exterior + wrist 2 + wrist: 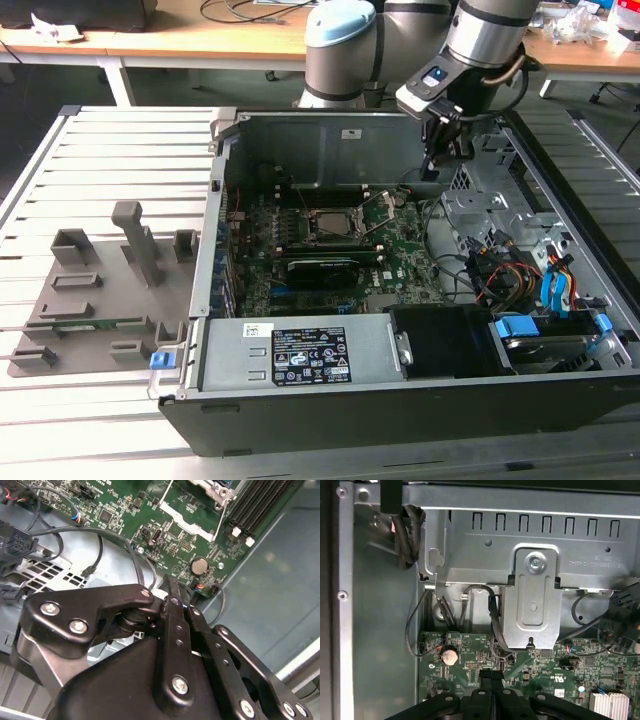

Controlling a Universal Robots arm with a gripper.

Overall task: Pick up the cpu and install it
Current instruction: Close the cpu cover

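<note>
The gripper (437,168) hangs inside an open computer case (560,400), near the case's rear wall (320,140) and above the far edge of the green motherboard (400,255). In both wrist views its black fingers (485,677) are clenched flat against each other, and nothing shows between them. The fingertips hover over the board close to a round coin cell battery (199,566).

The cpu (329,222) appears as a pale grey square lying inside the dark socket at the middle of the motherboard, well apart from the gripper. The socket's hinged metal frame (385,205) stands open just beside it. Whether the chip is fully seated I cannot tell.

The case rests on a slatted metal table (100,140), toward the exterior view's right edge. A grey holder plate (60,345) with upright blocks lies near the table's left edge in that view.

A black-and-white label (305,356) covers the power supply by the case's near wall, its print too small to read. A small white sticker (350,133) sits on the rear wall. The steel wall (570,550) bears stamped characters in the first wrist view.
</note>
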